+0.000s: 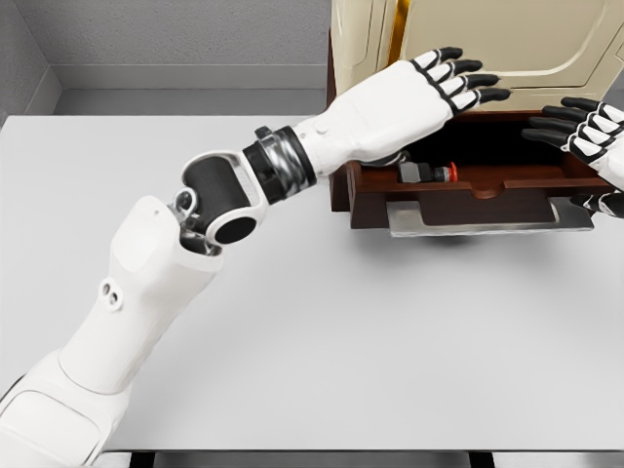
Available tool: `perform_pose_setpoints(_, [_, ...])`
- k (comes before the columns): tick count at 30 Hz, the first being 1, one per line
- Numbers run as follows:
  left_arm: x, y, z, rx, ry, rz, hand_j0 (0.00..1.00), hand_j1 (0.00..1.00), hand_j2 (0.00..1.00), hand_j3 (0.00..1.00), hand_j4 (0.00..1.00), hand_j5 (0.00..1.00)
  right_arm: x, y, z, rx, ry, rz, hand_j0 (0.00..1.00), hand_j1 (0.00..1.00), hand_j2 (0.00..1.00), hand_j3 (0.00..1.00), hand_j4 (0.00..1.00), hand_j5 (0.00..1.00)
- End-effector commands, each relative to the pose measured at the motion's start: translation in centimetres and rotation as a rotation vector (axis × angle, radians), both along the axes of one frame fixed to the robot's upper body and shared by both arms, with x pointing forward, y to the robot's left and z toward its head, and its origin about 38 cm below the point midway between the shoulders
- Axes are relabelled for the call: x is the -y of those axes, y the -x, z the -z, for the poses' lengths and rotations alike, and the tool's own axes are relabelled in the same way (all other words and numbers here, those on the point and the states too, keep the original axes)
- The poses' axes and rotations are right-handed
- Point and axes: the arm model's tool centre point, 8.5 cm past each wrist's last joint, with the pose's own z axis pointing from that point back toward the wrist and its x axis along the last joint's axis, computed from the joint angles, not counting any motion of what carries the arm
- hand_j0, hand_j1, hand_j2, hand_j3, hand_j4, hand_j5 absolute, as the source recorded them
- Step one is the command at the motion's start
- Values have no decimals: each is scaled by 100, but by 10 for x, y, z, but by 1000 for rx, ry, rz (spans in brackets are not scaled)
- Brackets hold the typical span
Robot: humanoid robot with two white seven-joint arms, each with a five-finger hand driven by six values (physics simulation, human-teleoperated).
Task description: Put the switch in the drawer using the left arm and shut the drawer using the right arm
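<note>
The switch (427,174), a small grey block with a red button end, lies inside the open dark-wood drawer (468,203) near its left side. My left hand (466,80) hovers above the drawer with fingers spread, holding nothing. My right hand (577,127) comes in from the right edge beside the drawer's right end, fingers extended and holding nothing. A metal handle plate (487,216) runs along the drawer front.
The drawer belongs to a cream cabinet (507,39) at the back right of the white table (322,331). My left forearm and elbow (224,195) cross the table's middle left. A grey wall stands behind.
</note>
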Motion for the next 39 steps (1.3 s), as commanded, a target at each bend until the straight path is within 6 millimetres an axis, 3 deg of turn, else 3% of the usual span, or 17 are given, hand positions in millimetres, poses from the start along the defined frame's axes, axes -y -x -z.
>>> perform_pose_setpoints(1, [-29,10,-16,32,23,15,100,100,100,100,100,100,2,0,-1,-1,-5,4,100,100,100,100,100,100])
perform_pose_setpoints(4, [-73,17,-21,78,44,110,100,100,100,100,100,100,10,-3,1,-5,-4,29,100,100,100,100,100,100])
perform_pose_setpoints(7, [-142,16,-18,34,109,88,100,100,100,100,100,100,12,-4,1,-5,-6,38,98,98,98,98,98,98])
perform_pose_setpoints(10, [-217,16,-18,8,206,-65,100,100,100,100,100,100,14,-4,1,-7,-9,44,80,80,80,80,80,80])
perform_pose_setpoints(12, [-249,21,-14,-10,273,-129,100,100,100,100,100,100,15,-4,1,-8,-8,45,66,66,66,66,66,66])
perform_pose_setpoints(13, [-267,24,-5,-29,284,-179,100,100,100,100,100,100,15,-4,-1,-4,-8,46,60,60,60,60,60,60])
perform_pose_setpoints(17, [-317,35,47,-162,266,-334,100,100,100,100,100,100,15,-4,0,-6,-5,46,51,51,51,51,51,51])
perform_pose_setpoints(22, [-343,30,101,-324,280,-427,100,100,100,100,100,100,13,-3,2,-12,-8,39,36,36,36,36,36,36])
perform_pose_setpoints(30, [-345,37,117,-361,260,-441,100,100,100,100,100,100,14,0,8,-32,-7,41,19,19,19,19,19,19])
perform_pose_setpoints(39, [-343,38,116,-357,260,-436,100,100,100,100,100,100,15,2,13,-51,-2,44,20,20,20,20,20,20])
